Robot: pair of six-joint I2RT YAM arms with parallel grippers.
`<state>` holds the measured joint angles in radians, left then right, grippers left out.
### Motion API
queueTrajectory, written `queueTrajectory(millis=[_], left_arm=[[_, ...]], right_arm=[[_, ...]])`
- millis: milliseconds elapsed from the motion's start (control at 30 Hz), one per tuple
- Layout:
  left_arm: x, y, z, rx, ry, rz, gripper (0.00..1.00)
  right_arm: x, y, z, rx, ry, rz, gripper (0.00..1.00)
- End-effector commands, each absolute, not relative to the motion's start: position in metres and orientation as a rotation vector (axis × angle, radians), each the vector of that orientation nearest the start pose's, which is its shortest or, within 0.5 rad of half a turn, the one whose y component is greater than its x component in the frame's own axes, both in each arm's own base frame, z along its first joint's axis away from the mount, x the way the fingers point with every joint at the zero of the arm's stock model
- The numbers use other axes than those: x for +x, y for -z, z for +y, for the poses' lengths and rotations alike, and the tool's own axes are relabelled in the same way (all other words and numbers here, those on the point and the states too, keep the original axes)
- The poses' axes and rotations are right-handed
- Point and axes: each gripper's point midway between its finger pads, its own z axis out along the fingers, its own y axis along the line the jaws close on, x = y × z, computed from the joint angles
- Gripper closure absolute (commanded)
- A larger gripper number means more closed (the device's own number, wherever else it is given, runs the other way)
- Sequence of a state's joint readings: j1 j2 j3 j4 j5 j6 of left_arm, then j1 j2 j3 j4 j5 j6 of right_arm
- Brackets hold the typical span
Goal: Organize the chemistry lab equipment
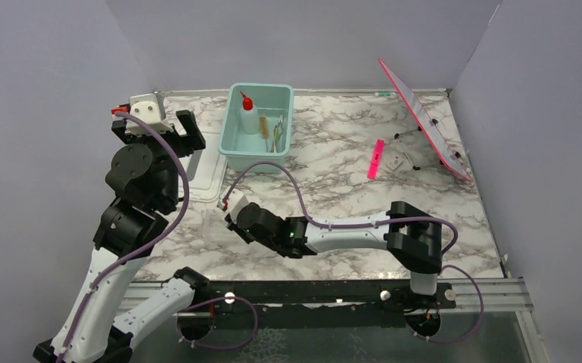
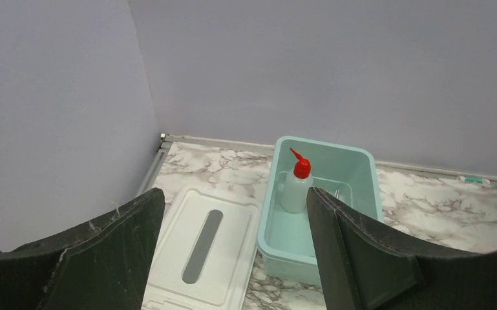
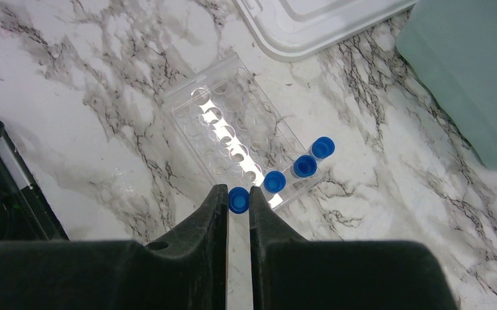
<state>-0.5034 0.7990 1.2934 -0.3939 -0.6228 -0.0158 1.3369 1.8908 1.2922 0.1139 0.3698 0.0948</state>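
Note:
My right gripper (image 3: 238, 197) is shut on a tiny blue-capped vial (image 3: 238, 200) at the near end of a clear holed rack (image 3: 223, 132). Three more blue-capped vials (image 3: 305, 166) stand in the rack's row beside it. In the top view the right gripper (image 1: 231, 208) is low over the table's left middle and hides part of the rack. The squeeze bottle with red nozzle (image 1: 248, 115) stands in the teal tub (image 1: 234, 145), with thin rods and metal pieces (image 1: 277, 134) beside it. My left gripper (image 1: 159, 125) is open, empty and raised; its wrist view shows the bottle (image 2: 295, 188).
The tub's white lid (image 2: 174, 248) lies flat left of the tub (image 2: 266, 229). A flat pink strip (image 1: 376, 159) and a small clear piece (image 1: 398, 160) lie at the right. A tilted pink-edged board (image 1: 424, 121) leans at the far right. Grey walls enclose the table.

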Motion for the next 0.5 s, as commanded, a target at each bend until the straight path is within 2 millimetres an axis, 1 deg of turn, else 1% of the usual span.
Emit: queueTrajectory(millis=[0,267,467], left_arm=[[0.263,-0.449,-0.023,-0.16,-0.073,1.487,0.16],[0.265,-0.448,-0.023,-0.162,-0.076,1.489,0.16],[0.266,-0.446,-0.023,-0.164,-0.082,1.492,0.16]], right_arm=[[0.187,-0.115,0.501,-0.979,-0.485,1.788,0.89],[0.187,-0.105,0.5,-0.968,-0.483,1.795,0.89],[0.187,-0.1,0.497,-0.955,-0.489,1.797,0.87]])
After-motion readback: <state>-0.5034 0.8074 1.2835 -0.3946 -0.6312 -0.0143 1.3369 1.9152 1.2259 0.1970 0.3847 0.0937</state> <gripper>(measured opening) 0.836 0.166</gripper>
